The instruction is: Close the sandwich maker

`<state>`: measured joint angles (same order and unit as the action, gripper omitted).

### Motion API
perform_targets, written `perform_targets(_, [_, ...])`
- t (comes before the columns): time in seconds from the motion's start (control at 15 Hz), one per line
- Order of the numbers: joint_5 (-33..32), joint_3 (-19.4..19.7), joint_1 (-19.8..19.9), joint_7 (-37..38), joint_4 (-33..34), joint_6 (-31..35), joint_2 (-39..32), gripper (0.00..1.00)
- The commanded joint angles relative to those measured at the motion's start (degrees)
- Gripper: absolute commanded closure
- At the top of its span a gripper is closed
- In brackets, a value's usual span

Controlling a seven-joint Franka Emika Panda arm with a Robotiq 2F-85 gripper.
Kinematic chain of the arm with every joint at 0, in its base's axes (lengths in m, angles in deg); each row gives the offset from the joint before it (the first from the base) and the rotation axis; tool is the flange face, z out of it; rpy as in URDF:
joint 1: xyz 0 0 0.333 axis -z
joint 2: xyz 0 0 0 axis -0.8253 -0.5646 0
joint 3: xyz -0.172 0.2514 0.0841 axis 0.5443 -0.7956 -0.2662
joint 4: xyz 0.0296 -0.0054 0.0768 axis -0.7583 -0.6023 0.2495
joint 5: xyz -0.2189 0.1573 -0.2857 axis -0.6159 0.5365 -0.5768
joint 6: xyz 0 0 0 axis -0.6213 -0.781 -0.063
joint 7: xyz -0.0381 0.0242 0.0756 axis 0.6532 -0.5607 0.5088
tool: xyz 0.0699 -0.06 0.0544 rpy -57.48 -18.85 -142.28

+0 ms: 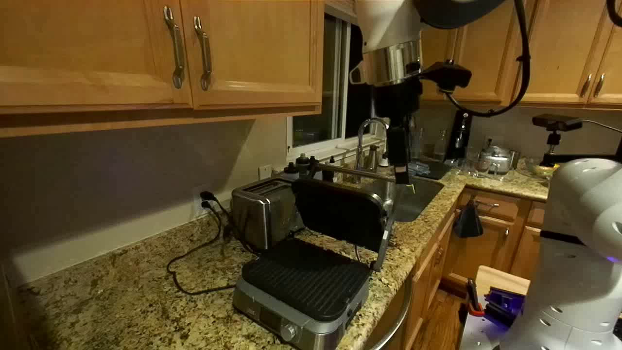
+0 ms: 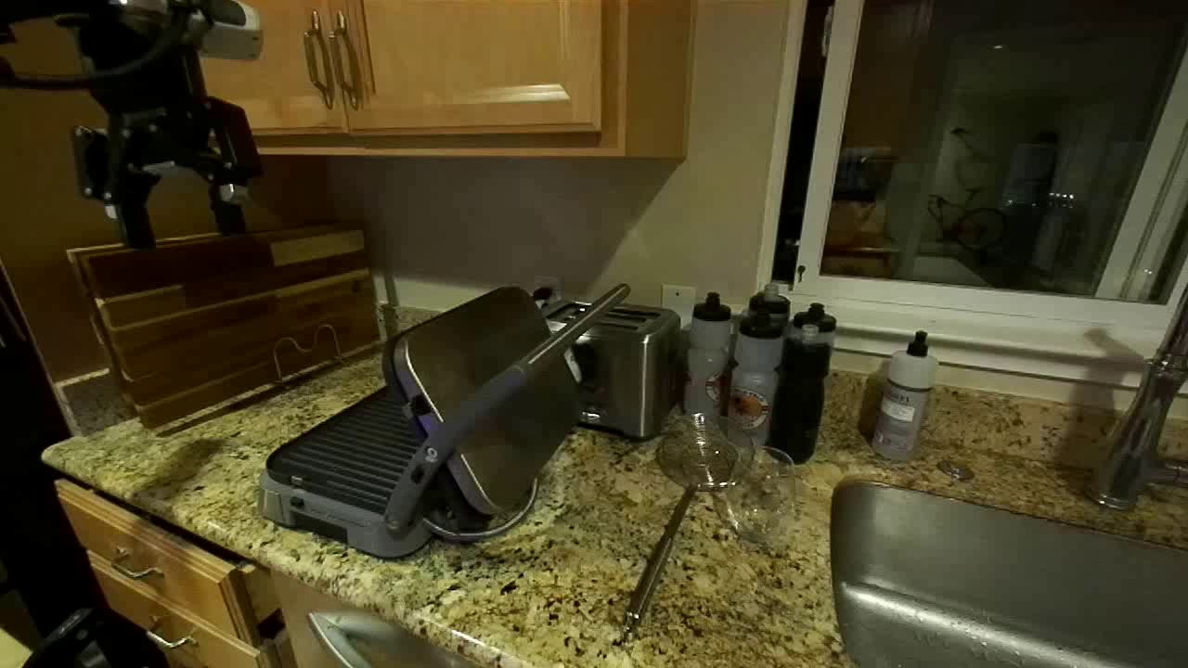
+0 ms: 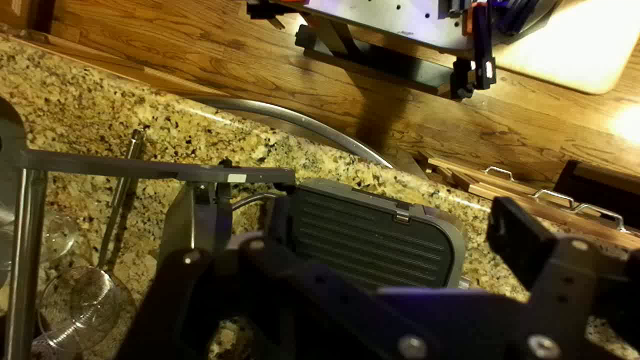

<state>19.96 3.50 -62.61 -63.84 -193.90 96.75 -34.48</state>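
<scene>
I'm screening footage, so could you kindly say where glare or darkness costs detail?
Wrist view: glare whitens the brown plank floor at right; the rounded cream board looks washed out; in an exterior view, the raised black plate of the silver clamshell sandwich maker is nearly featureless.
</scene>
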Motion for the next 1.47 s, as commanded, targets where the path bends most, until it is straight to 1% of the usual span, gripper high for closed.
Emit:
perform_targets(0.0, [-0.5, 0.8, -1.1, 0.6, 0.1, -0.1, -0.2, 0.00])
perform_targets(0.8, [-1.0, 0.9, -0.8, 0.4, 0.1, 0.3, -0.5, 0.00])
perform_targets(0.93, [-2.6, 2.4, 0.0, -1.0, -0.4, 2.9, -0.9, 0.00])
perform_targets(1.07, [-4.9, 4.7, 0.8, -3.1, -0.8, 5.7, -1.3, 0.00])
perform_targets(1.27, [-9.0, 9.9, 1.7, -9.6, -1.2, 12.3, -3.0, 0.00])
perform_targets(1.4, [-10.4, 13.2, 2.4, -13.5, -0.8, 16.5, -5.1, 0.00])
